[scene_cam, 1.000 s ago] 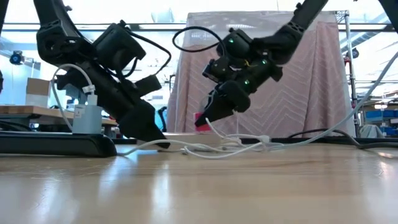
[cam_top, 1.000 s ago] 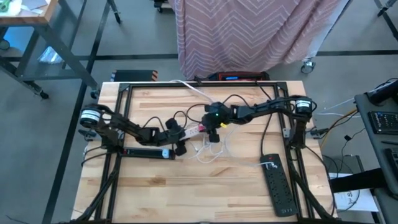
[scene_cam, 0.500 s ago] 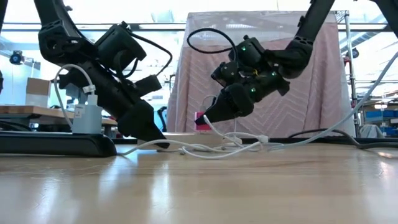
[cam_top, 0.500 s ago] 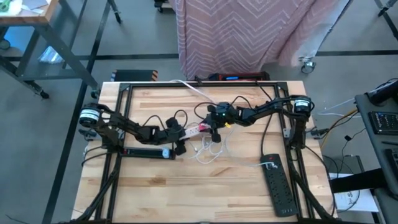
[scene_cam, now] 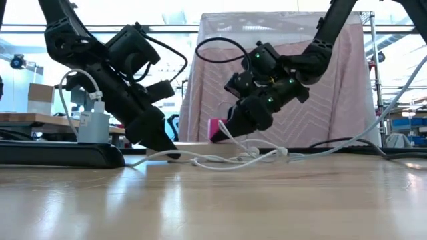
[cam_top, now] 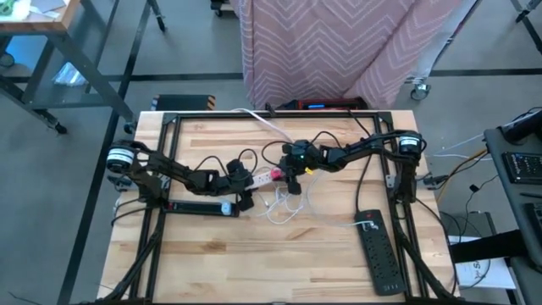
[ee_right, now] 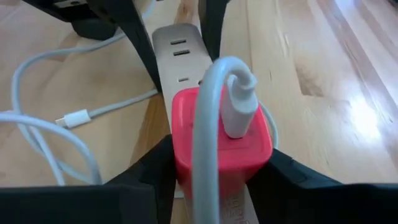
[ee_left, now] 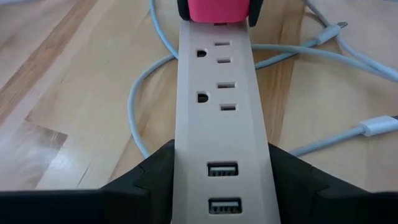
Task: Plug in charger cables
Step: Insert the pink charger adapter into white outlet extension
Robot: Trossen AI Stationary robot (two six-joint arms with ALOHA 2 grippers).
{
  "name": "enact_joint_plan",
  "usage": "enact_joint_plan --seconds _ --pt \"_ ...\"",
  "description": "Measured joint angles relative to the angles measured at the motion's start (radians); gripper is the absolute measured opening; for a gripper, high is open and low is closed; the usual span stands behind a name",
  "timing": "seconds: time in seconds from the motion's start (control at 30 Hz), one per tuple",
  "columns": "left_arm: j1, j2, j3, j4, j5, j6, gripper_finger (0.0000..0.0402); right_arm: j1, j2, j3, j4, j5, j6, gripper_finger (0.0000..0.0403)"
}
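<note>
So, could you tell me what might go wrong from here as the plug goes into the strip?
1. The right gripper holds the red plug at the end of the white strip; if its prongs miss the slots, pushing could shove the strip sideways.
2. The left gripper clamps only the strip's other end, so the strip may pivot or lift.
3. Loose white cables lie beside the strip and could snag on the right gripper.

Red-pink plug block (ee_left: 217,10): cut off by picture edge in left wrist view, only lower face visible beyond left gripper (ee_left: 217,180). Prongs hidden where block meets white power strip (ee_right: 180,59) ahead of right gripper (ee_right: 217,162); seating cannot be told. Cord's (ee_right: 208,130) lower run leaves frame.
</note>
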Motion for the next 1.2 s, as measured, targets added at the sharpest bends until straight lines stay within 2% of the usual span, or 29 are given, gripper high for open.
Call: enact_joint_plan --seconds 0.2,0.37,0.47,0.57,0.7,0.93,1.07,1.2 --pt "0.000 0.001 -0.003 -0.008 0.016 0.000 0.0177 0.004 -0.005 0.002 0.005 -0.025 0.020 0.0144" --pt "-0.001 0.002 -0.005 -0.008 0.017 -0.008 0.0181 0.010 -0.014 0.004 0.006 -0.030 0.024 0.0222" --pt "-0.001 0.002 -0.005 -0.008 0.017 -0.011 0.0181 0.010 -0.027 0.005 0.007 -0.029 0.018 0.0253" --pt "-0.001 0.003 -0.005 -0.008 0.015 -0.017 0.0177 0.010 -0.049 0.005 0.000 -0.029 0.021 0.0262" --pt "-0.001 0.003 -0.005 -0.008 0.013 -0.018 0.0179 0.010 -0.112 0.011 -0.057 -0.029 0.044 0.0254" --pt "0.000 0.003 -0.005 -0.008 0.011 -0.017 0.0177 0.018 -0.187 0.171 -0.424 -0.004 0.173 0.0255" --pt "0.000 0.003 -0.006 -0.008 0.009 -0.034 0.0177 0.050 -0.159 0.342 -0.711 0.157 0.294 0.0286" --pt "0.001 0.004 -0.006 -0.002 0.009 -0.054 0.0184 0.079 -0.092 0.570 -1.062 0.302 0.520 0.0325"
